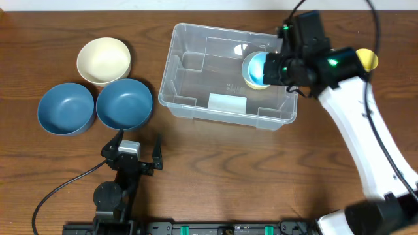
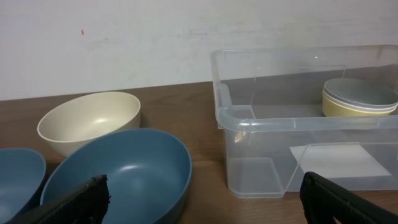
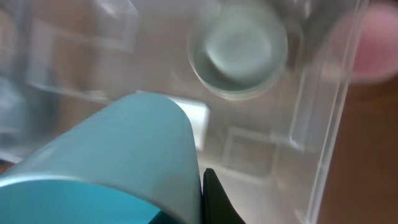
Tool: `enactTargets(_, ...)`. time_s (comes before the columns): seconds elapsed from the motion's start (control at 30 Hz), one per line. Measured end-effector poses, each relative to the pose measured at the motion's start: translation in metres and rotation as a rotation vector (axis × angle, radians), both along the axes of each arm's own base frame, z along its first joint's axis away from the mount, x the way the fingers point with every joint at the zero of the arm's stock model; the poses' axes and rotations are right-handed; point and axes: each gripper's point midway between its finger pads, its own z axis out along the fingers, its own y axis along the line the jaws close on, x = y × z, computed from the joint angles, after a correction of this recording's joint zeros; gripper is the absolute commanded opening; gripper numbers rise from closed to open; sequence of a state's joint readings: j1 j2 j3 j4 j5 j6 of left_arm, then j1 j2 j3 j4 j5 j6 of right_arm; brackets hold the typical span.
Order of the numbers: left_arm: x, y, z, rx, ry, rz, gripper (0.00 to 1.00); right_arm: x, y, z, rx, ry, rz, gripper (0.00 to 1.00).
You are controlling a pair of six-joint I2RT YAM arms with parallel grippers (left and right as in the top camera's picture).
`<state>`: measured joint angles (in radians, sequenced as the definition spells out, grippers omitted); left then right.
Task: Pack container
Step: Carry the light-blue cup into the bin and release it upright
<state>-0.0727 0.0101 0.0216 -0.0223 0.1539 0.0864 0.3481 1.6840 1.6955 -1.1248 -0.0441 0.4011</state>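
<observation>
Gripping light-blue cup (image 1: 256, 69) in right gripper (image 1: 274, 68) above three-o'clock end of container (image 1: 222, 119), left gripper (image 1: 137, 145) spread wide; might land crooked on bowl inside (image 2: 359, 99) or clip wall if dropped tilted.

Counter (image 1: 261, 170): dark brown wood, visible grain.
Wall (image 2: 155, 37): plain off-white, behind the counter's far edge.
Light: even, soft.

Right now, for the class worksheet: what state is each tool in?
Left tool: open, holding nothing.
Right tool: closed on a light-blue cup.
</observation>
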Motion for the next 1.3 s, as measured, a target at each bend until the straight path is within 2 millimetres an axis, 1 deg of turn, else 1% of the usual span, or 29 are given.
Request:
enactTargets(0.13,0.0,0.0,0.0,0.0,0.0,0.0,0.98,-0.01,0.001,-0.043,-0.073,0.155,0.025,0.01)
enactTargets(0.23,0.0,0.0,0.0,0.0,0.0,0.0,0.98,-0.013,0.005,-0.061,-0.102,0.209,0.047,0.01)
enactTargets(0.33,0.0,0.0,0.0,0.0,0.0,0.0,0.98,-0.015,0.011,-0.069,-0.118,0.225,0.071,0.01)
enactTargets(0.5,0.0,0.0,0.0,0.0,0.0,0.0,0.98,-0.017,0.017,-0.076,-0.155,0.226,0.095,0.01)
enactTargets(0.93,0.0,0.0,0.0,0.0,0.0,0.0,0.98,0.004,0.016,-0.113,-0.234,0.234,0.079,0.01)
enactTargets(1.03,0.0,0.0,0.0,0.0,0.0,0.0,0.98,0.006,0.016,-0.128,-0.249,0.257,0.079,0.01)
enactTargets(1.3,0.0,0.0,0.0,0.0,0.0,0.0,0.98,0.003,0.014,-0.165,-0.289,0.343,0.083,0.01)
